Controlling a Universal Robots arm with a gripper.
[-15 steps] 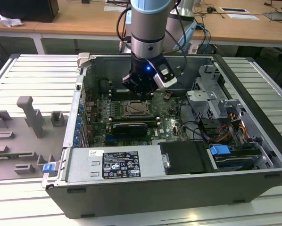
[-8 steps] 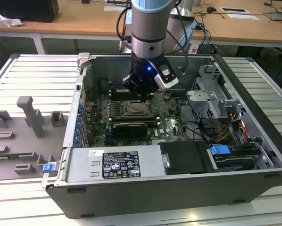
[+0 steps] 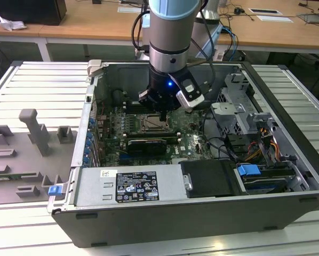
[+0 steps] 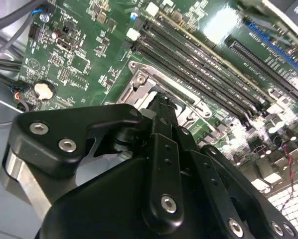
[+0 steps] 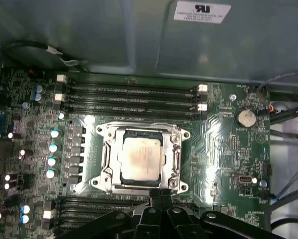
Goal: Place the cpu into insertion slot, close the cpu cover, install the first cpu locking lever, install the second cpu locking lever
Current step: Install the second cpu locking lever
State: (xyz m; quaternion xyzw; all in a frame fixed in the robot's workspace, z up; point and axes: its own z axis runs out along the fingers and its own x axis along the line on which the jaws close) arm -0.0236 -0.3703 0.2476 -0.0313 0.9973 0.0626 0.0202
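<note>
The cpu [image 5: 140, 158], a dull silver-beige square, lies flat in the insertion slot [image 5: 139, 131] on the green motherboard. The cpu cover [image 5: 109, 149], a silver frame, lies down around the chip. In the first wrist view my gripper [image 5: 159, 194] stands at one edge of the cover frame. Its black fingers [image 5: 154, 201] are shut together, with nothing seen between them. In the second wrist view the gripper [image 4: 161, 102] points down at the cover [image 4: 149, 79]. In the exterior view the gripper [image 3: 163, 118] hangs just over the socket [image 3: 151, 126] inside the open computer case.
Long black memory slots [image 5: 131, 94] run on both sides of the socket. A black card [image 3: 146, 144], the grey power supply [image 3: 130, 186], a drive cage [image 3: 237, 106] and cables [image 3: 255, 146] crowd the case. Grey fixtures [image 3: 34, 130] stand at the exterior view's left.
</note>
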